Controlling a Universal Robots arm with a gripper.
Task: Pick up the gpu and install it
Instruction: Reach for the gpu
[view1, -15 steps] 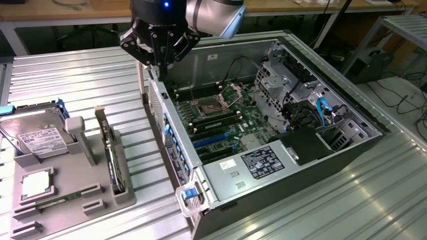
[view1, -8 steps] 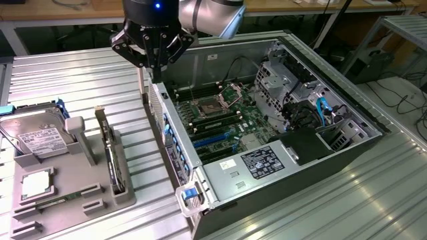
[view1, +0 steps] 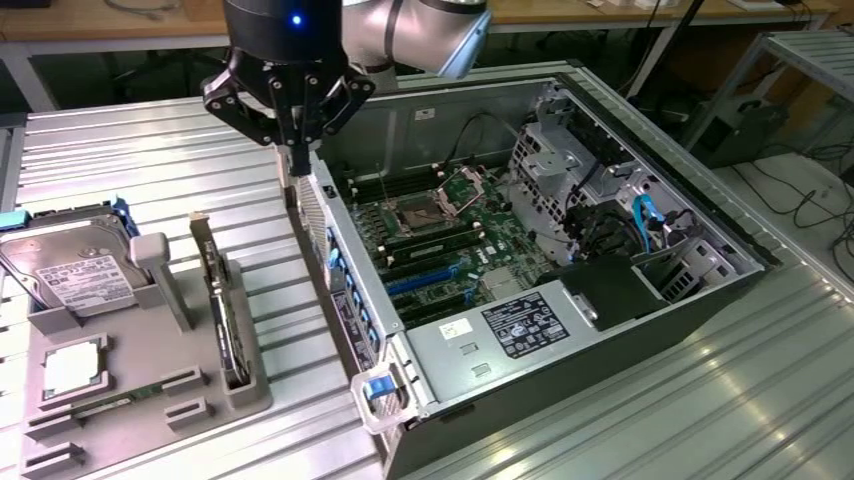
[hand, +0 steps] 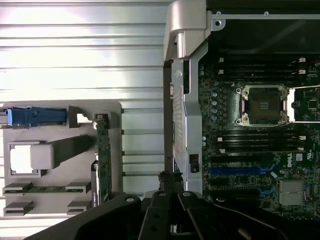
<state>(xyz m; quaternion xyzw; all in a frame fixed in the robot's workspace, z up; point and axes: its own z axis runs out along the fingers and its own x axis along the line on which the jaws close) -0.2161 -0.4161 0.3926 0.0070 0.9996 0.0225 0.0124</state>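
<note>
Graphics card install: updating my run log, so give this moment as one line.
gripper: shut, nothing held, above computer case edge | graphics card: upright in gray tray, untouched

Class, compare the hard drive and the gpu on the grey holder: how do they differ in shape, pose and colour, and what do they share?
Shape: the hard drive is a thick block; the gpu is a thin, long card. Pose: the hard drive shows its wide labelled face; the gpu stands on edge in a slot. Colour: the hard drive is silver; the gpu dark. Both sit in the grey holder.
</note>
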